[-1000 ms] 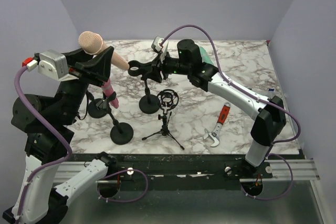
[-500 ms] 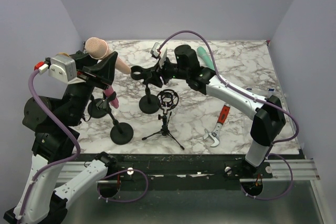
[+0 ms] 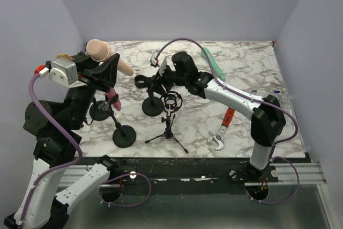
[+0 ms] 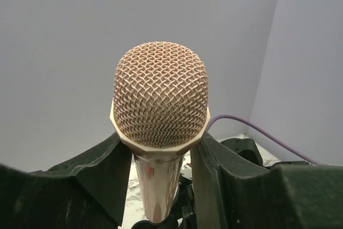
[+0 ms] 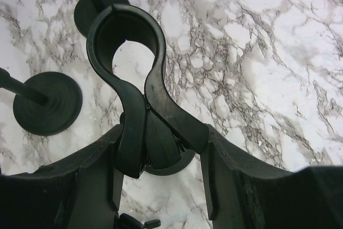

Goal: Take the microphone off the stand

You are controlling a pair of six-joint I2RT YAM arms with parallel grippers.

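Up close, left gripper [image 4: 161, 154] clamped on microphone [image 4: 159, 103], right gripper [image 5: 158, 154] clamped on clip [image 5: 154, 87], overhead, the two apart.

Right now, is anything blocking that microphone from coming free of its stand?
Nothing visible does. The left end effector grips the microphone, held up to the left of the stand clip, whose ring shows empty in the right wrist view. The right end effector holds that clip, and the microphone appears clear of it.

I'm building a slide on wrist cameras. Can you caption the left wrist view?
Left gripper clamped on the handle of a gold mesh-headed microphone, head up against a plain grey wall.
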